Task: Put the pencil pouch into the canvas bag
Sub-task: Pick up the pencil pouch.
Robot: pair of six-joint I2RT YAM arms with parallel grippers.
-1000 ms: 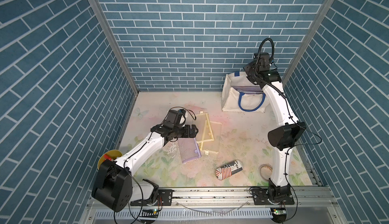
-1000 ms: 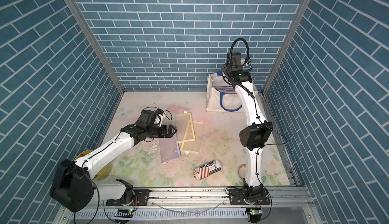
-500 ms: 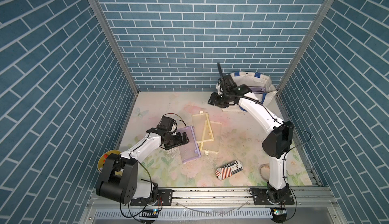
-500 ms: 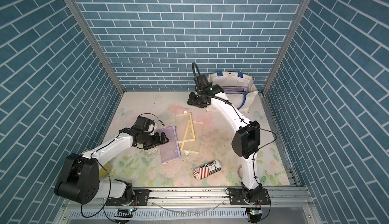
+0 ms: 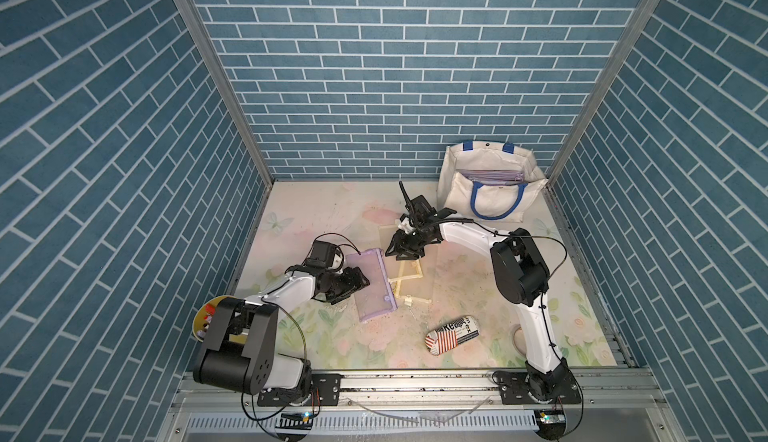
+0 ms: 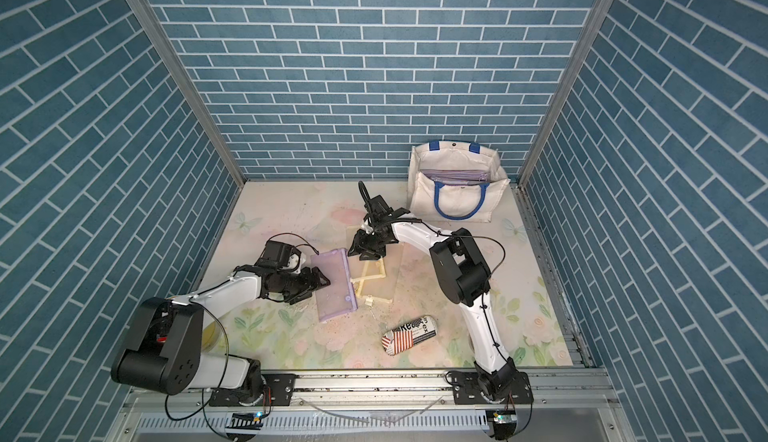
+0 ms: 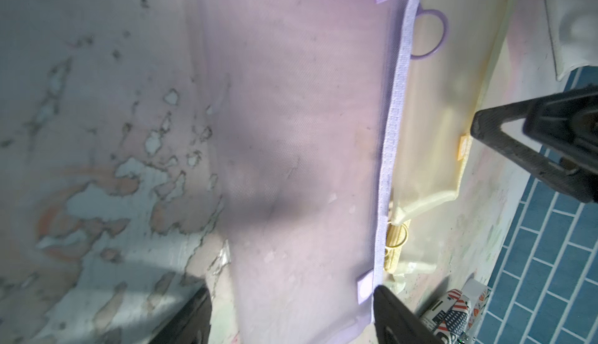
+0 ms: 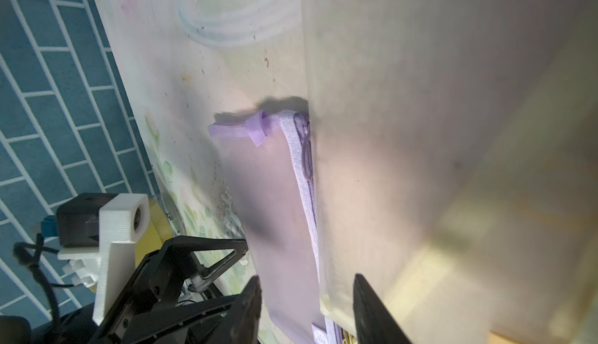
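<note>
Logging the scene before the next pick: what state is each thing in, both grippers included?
canvas bag: upright, mouth open, holds a stowed pouch.
purple mesh pouch: flat on the table, not lifted.
yellow mesh pouch: flat on the table beside it.
printed pencil case: lying untouched.
left gripper: open, fingers at the purple mesh pouch's edge.
right gripper: open, over where the two flat pouches meet.
</note>
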